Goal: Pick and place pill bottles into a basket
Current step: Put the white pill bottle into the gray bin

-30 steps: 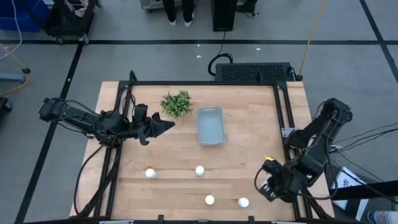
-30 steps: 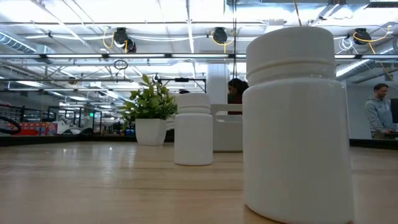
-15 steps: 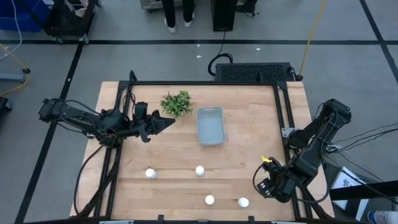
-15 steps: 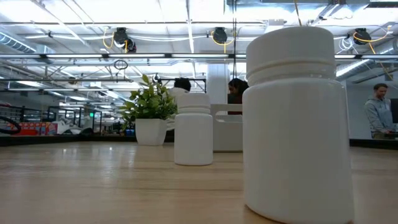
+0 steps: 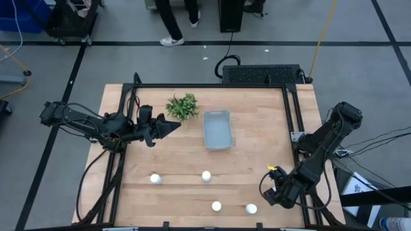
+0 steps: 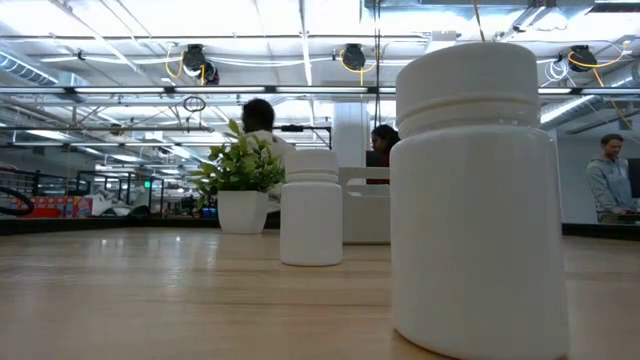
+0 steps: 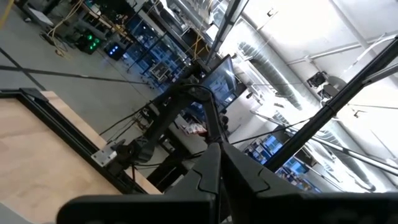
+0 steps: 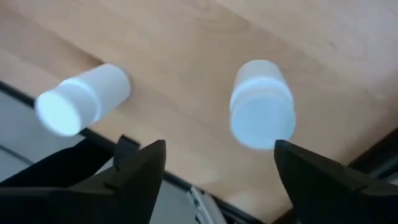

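Facing the small white round plastic pill bottle (image 8: pixel 262 104) | upright, ahead between spread, empty right fingers (image 8: pixel 142 171) | right arm nearest

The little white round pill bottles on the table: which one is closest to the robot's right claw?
The small white round pill bottle at the table's front right corner. The open right gripper hovers right beside it; the other four visible bottles stand farther left.

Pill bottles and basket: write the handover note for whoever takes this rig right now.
Left gripper: shut, empty, waiting beside the plant.
Right gripper: open, empty, at the table's front right corner, nearest bottle just ahead.
Other bottles upright on the table.
Basket: mid-table; no bottle visible inside.
Done: nothing placed. Left: the five visible bottles.
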Controlling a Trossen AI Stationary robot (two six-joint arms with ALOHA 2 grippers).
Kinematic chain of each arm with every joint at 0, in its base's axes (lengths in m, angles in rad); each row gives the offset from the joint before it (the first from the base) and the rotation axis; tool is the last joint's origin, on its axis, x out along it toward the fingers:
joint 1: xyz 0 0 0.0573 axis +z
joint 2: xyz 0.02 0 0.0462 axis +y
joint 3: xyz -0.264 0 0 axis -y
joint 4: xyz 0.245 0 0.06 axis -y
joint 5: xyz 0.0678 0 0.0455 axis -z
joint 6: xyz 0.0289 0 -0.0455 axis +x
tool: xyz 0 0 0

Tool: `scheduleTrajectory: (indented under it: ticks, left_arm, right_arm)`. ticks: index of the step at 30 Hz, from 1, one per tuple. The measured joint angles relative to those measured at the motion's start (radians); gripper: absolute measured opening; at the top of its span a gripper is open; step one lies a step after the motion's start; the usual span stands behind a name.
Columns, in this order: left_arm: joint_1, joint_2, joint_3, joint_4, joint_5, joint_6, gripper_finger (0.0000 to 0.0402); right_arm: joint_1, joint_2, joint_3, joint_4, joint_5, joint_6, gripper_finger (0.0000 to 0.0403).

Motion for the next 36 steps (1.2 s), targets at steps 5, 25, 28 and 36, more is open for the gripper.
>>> scheduleTrajectory:
  ticks: [5,25,28,36]
  left_arm:
    - [0.0,0.0,0.0,0.002,0.0,-0.001,0.0019]
    - [0.005,0.0,0.0,0.0,-0.002,0.004,0.0019]
    - [0.005,0.0,0.0,0.0,-0.002,0.005,0.0019]
    - [0.005,0.0,-0.001,0.0,-0.002,0.002,0.0019]
  right_arm:
    - [0.001,-0.002,-0.023,0.007,0.002,-0.001,0.0296]
    - [0.001,-0.033,0.003,-0.084,0.005,-0.034,0.0291]
    - [0.0,-0.028,-0.022,-0.024,0.007,-0.042,0.0293]
    - [0.001,-0.03,-0.116,0.077,0.002,-0.029,0.0283]
